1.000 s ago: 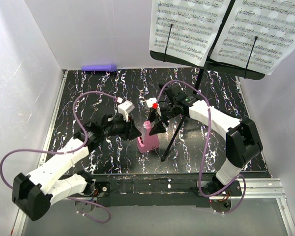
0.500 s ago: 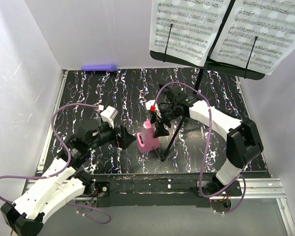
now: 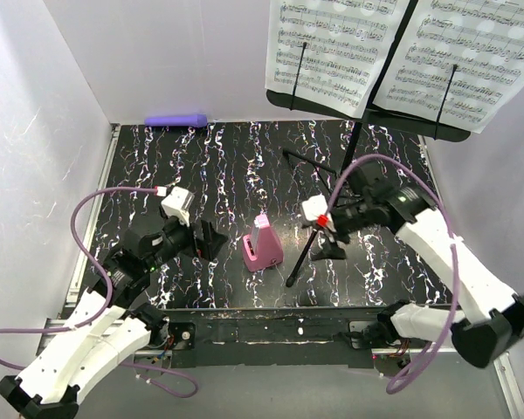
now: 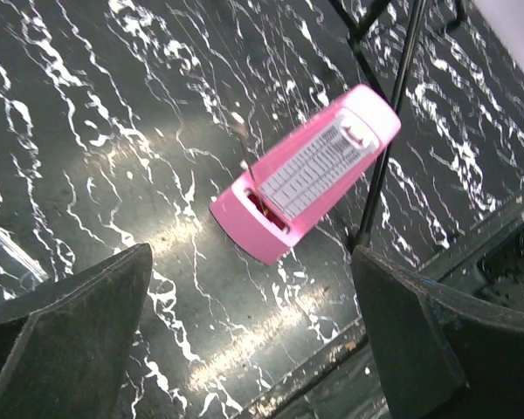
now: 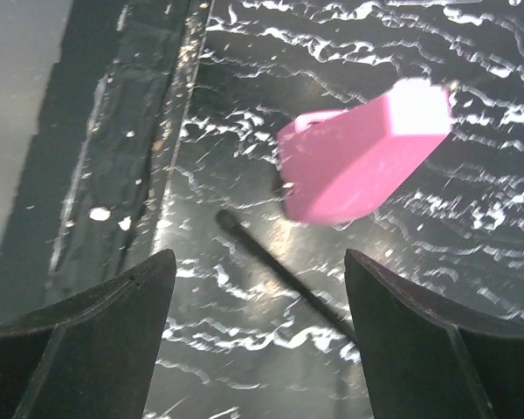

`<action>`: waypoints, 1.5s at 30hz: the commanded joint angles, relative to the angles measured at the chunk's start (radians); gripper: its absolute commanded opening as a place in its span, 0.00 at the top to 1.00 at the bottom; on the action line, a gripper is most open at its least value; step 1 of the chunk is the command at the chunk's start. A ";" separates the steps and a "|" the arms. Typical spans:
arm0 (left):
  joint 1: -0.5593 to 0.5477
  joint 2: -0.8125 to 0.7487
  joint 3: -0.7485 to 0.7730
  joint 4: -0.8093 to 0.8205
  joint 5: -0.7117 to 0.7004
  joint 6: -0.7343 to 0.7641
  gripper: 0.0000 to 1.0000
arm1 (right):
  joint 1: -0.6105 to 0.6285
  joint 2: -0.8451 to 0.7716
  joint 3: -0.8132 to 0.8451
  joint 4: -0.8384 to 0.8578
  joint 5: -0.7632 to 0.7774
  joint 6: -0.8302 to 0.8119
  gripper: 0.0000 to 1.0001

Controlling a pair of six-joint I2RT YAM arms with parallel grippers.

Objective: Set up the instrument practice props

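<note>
The pink metronome (image 3: pixel 263 248) stands upright on the marbled table, free of both grippers. The black music stand (image 3: pixel 364 112) rises at the back right, and its pole slants down to a foot just right of the metronome. Two sheet-music pages (image 3: pixel 332 52) (image 3: pixel 458 52) rest on its desk. My left gripper (image 3: pixel 211 240) is open, a short way left of the metronome (image 4: pixel 306 175). My right gripper (image 3: pixel 329 239) is open too, right of the stand's pole, facing the metronome (image 5: pixel 358 157). In both wrist views nothing lies between the fingers (image 4: pixel 79 332) (image 5: pixel 437 349).
A purple cylinder (image 3: pixel 176 120) lies against the back wall at the left. White walls close in the table on three sides. A stand leg (image 5: pixel 284 271) crosses the floor in front of my right gripper. The table's dark front rail (image 3: pixel 271 327) runs between the arm bases.
Both grippers have opened and drawn back from the metronome, which stays standing. The left arm pulled left; the right arm swung right, past the stand's pole.
</note>
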 commanded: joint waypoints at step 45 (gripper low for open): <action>0.541 0.093 -0.112 0.161 0.138 0.017 0.02 | -1.208 -0.826 -0.757 0.548 0.132 0.898 0.09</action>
